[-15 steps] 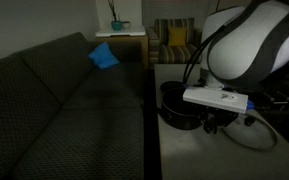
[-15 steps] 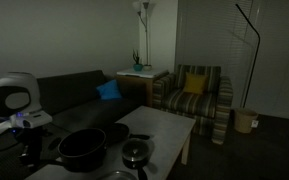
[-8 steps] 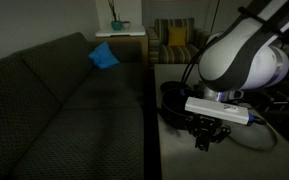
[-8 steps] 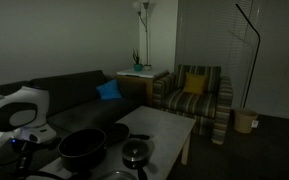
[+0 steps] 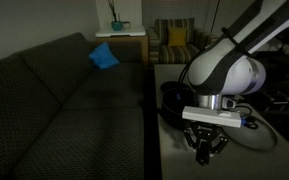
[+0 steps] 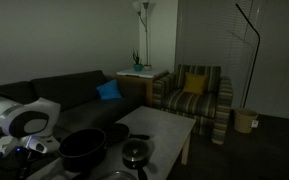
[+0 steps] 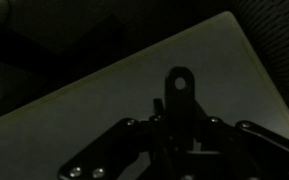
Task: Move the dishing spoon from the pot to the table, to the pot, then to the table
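Observation:
In the wrist view my gripper (image 7: 180, 128) is shut on the dishing spoon (image 7: 181, 88), a slim dark handle with a hole at its end, held above the pale table (image 7: 94, 105). In the first exterior view the gripper (image 5: 205, 150) (image 6: 22, 152) hangs low over the table's near end (image 5: 169, 150), beside the big black pot (image 5: 173, 101) (image 6: 82, 148). The spoon's bowl end is hidden. The room is very dim.
A shallower black pan (image 6: 116, 131) and a small lidded pan (image 6: 135, 153) stand on the table by the pot. A dark sofa (image 5: 54, 110) runs along the table's side. A striped armchair (image 6: 194, 95) and a wooden side table (image 5: 121, 40) stand beyond.
The arm has swung down and towards the table's near end, bringing the gripper from beside the pot's rim to low over the tabletop.

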Robot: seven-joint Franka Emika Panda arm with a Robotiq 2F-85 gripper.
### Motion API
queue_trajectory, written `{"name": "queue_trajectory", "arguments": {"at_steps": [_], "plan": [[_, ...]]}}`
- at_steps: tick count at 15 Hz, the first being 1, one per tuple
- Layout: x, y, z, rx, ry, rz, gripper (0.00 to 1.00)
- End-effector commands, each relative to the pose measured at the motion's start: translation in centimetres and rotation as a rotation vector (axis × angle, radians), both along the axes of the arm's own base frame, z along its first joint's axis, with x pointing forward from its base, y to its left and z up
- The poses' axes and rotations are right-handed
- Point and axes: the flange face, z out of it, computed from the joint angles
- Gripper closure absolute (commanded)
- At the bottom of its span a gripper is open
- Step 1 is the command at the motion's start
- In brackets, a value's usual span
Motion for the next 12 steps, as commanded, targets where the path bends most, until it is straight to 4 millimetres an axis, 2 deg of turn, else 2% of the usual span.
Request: {"name": "queue_trajectory", "arguments": {"at_steps": [1, 3, 4, 9, 10, 11, 12], "plan": [[0.5, -1.2, -3.7, 0.001, 0.05, -0.034, 0.93], [0.3, -1.9, -4.9, -0.017, 0.051, -0.069, 0.93], [-0.2, -2.3, -4.1, -0.022, 0.05, -0.083, 0.93], [-0.2, -2.1, -4.5, -0.023, 0.052, -0.111, 0.93], [-0.2, -2.1, -4.5, -0.024, 0.052, -0.118, 0.84], [-0.1, -2.1, -4.4, -0.021, 0.049, -0.122, 0.48], [-0.1, -2.1, -4.4, -0.021, 0.047, -0.126, 0.48]]}}
